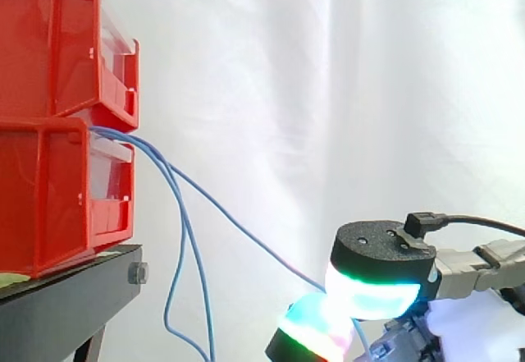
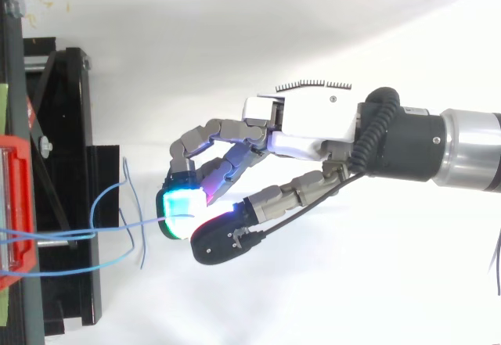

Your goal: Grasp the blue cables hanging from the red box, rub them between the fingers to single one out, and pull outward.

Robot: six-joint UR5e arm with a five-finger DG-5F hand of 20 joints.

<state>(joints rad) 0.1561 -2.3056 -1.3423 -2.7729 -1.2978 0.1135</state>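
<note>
Since the red box (image 1: 49, 190) stands well away from the fingers (image 2: 182, 204), the hand (image 2: 305, 138) pinching one blue cable (image 1: 246, 235) between them suggests the singling-out is done. The other cables (image 1: 168, 304) hang loose beyond the fingers, near the box, so mainly the outward pull remains.

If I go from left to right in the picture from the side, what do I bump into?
red bins → blue cables spilling out and hanging down → hand with glowing fingertips, pinching one of the cables
</note>
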